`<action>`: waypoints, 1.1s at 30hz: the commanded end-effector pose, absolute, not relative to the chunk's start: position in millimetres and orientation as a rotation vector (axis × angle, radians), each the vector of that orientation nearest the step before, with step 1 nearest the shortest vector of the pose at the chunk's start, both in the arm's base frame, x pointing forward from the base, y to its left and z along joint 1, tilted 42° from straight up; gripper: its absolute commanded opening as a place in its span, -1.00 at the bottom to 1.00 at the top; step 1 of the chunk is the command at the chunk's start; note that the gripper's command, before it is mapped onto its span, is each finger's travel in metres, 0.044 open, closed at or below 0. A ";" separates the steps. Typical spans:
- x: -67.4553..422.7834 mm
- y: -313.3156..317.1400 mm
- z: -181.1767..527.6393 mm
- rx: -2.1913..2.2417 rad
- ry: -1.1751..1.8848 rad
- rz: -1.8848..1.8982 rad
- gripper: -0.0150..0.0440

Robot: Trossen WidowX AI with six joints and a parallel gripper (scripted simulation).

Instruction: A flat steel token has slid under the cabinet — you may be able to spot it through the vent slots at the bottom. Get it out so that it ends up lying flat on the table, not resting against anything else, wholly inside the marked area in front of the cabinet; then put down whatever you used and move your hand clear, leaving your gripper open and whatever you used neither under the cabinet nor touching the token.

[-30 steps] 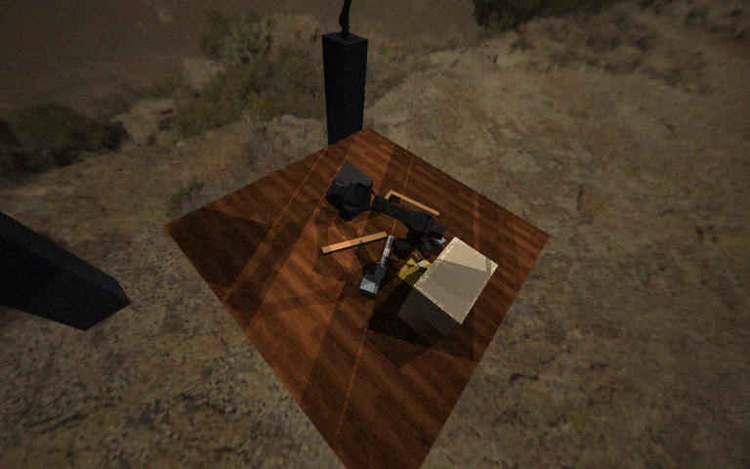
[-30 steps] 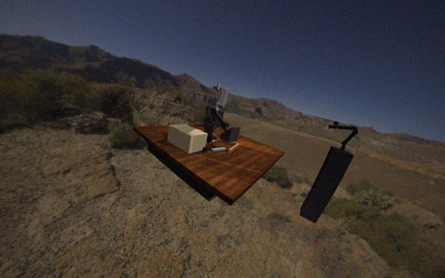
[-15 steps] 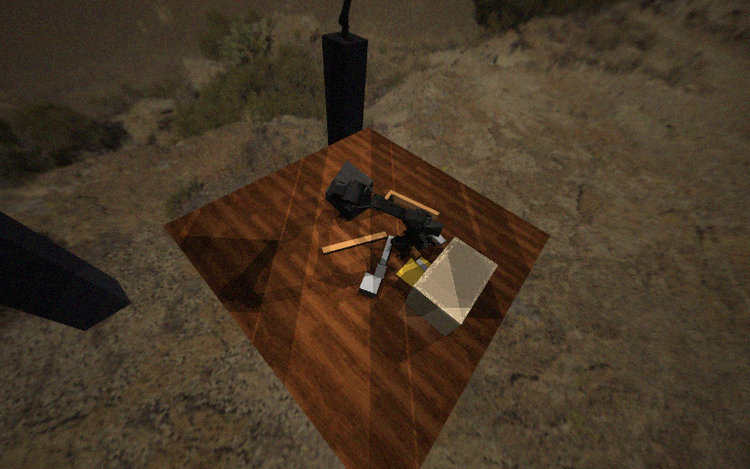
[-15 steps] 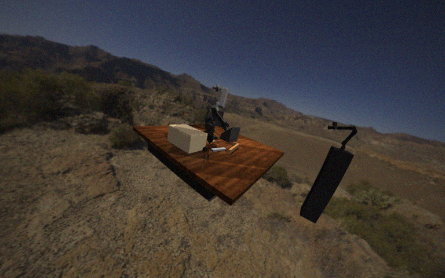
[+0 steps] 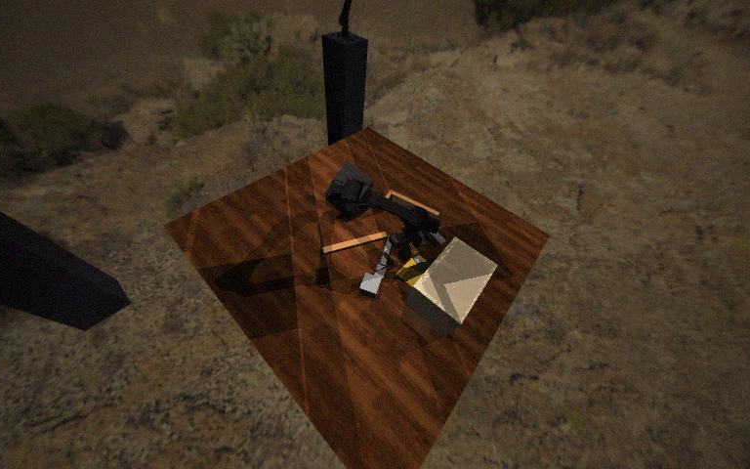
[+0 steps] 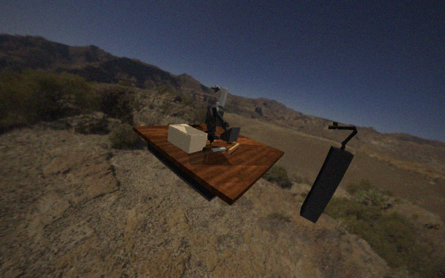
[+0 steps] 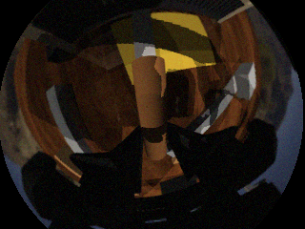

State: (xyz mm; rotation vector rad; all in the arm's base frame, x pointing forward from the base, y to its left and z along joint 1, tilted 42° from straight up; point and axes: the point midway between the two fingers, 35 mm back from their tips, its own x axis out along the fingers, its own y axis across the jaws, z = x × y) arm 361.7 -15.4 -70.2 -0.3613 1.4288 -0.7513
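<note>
Toward the table's right corner, in front of the cabinet (image 5: 454,278): gripper (image 7: 152,153) clamped on the brown handle of a grey-bladed tool (image 7: 151,105), tip reaching to the yellow marked area (image 5: 412,269) at the cabinet's foot. Token not discernible in any view; presumably under the cabinet. Judged thin, stiff, smooth steel: slides readily, hard to pinch flat, better raked out slowly. Tool light and rigid; grip near its rear end gives reach. Grey tool (image 5: 378,270) and two sticks (image 5: 354,242) lying nearer the table centre.

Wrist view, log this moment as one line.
end effector: shut on tool handle | tool tip: at yellow zone by cabinet | token: not visible
</note>
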 end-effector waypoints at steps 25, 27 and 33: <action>327.6 -7.8 -76.7 -0.363 1.435 -0.753 -0.49; 325.2 -7.2 -77.2 -0.363 1.435 -0.753 -0.49; 318.3 -5.4 -78.5 -0.363 1.435 -0.752 -0.49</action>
